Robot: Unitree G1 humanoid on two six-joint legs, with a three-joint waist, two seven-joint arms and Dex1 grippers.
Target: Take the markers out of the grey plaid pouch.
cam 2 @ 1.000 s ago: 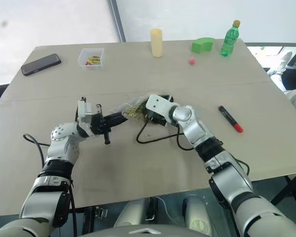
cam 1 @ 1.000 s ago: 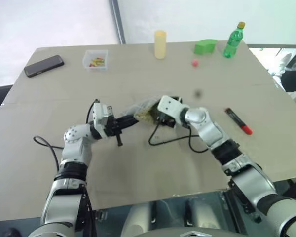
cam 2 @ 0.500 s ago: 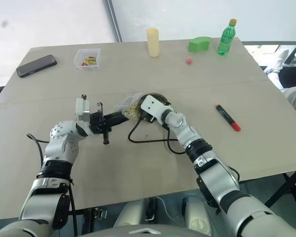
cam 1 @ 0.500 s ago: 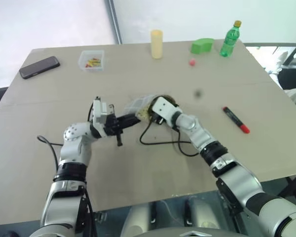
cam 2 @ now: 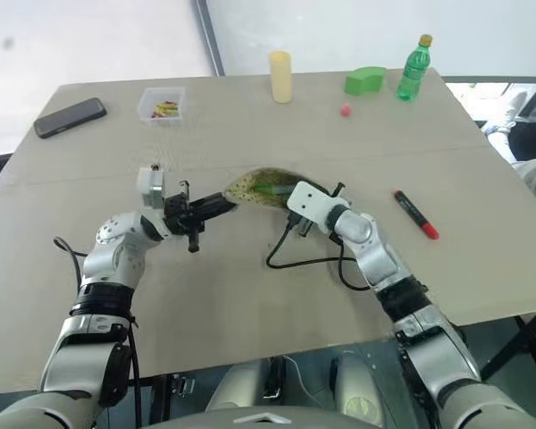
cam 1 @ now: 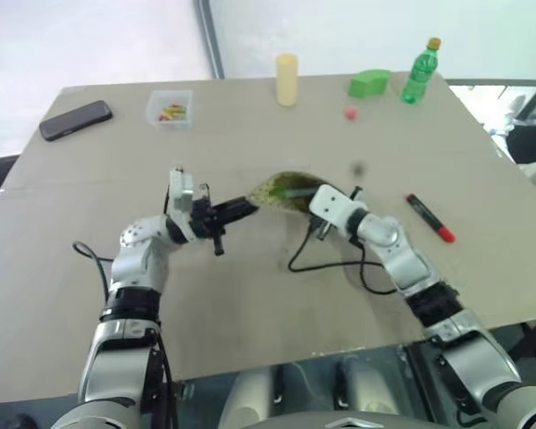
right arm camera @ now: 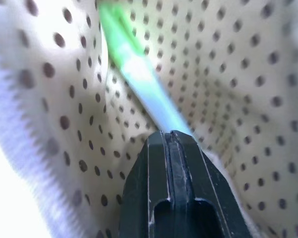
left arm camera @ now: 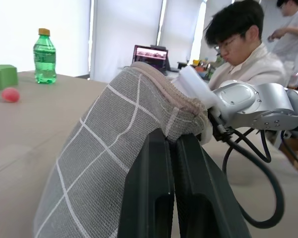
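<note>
left gripper (cam 1: 243, 211) clamps the soft grey plaid pouch (cam 1: 281, 191) rim while right gripper (right arm camera: 169, 136) pinches the light, stiff green marker (cam 2: 272, 189) by its end

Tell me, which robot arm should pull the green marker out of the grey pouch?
The right, probably. The right gripper is already shut on the green marker inside the grey plaid pouch. The left gripper is busy pinching the pouch's edge, holding it up.
</note>
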